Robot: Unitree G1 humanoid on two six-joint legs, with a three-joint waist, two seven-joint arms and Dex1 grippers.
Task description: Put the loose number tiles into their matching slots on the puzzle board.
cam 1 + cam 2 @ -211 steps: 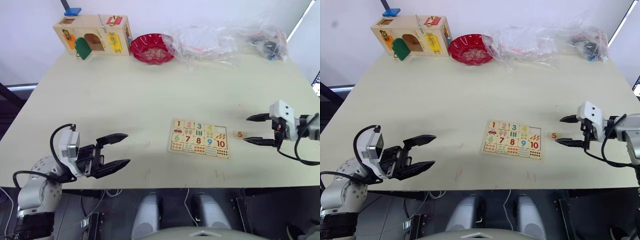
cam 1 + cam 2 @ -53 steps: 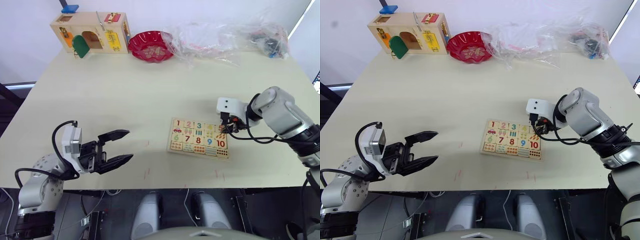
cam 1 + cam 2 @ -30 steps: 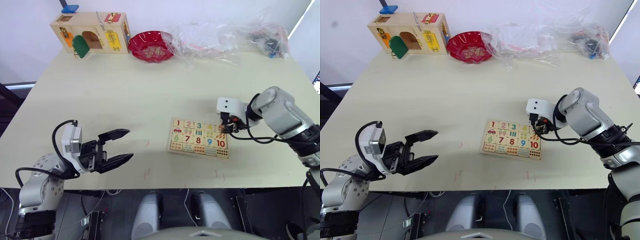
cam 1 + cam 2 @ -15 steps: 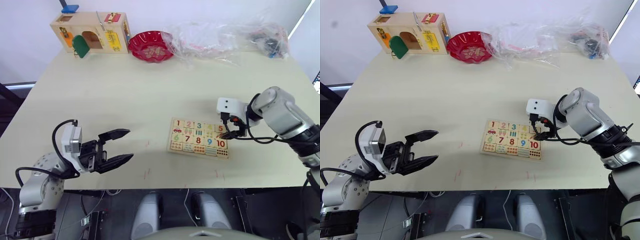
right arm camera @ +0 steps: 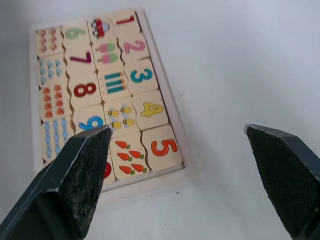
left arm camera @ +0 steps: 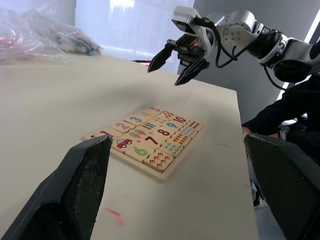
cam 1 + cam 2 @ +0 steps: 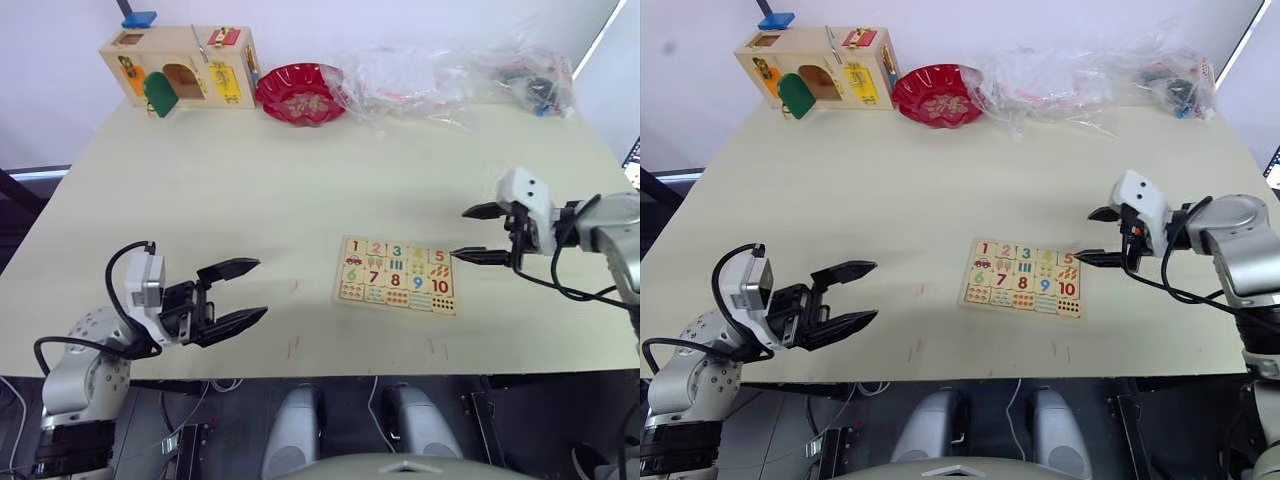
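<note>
The puzzle board (image 7: 345,283) lies flat on the table, right of centre. Its far row holds the red 1 (image 7: 356,246), pink 2 (image 7: 377,249), teal 3 (image 7: 398,252), yellow 4 (image 7: 419,255) and orange 5 (image 5: 162,147), each seated in a slot, so the slots themselves are covered. My right gripper (image 7: 462,234) hovers open just right of the board's 5 corner, holding nothing. My left gripper (image 7: 258,288) is open and empty near the table's front left, well away from the board.
At the far left of the table stands a wooden box with coloured doors (image 7: 180,67), with a red bowl (image 7: 303,94) beside it. Clear plastic bags (image 7: 450,75) lie along the far edge. Bare tabletop surrounds the board.
My right gripper has opened and pulled back to the right off the board, leaving the orange 5 tile in the far row. The left arm has not moved.
</note>
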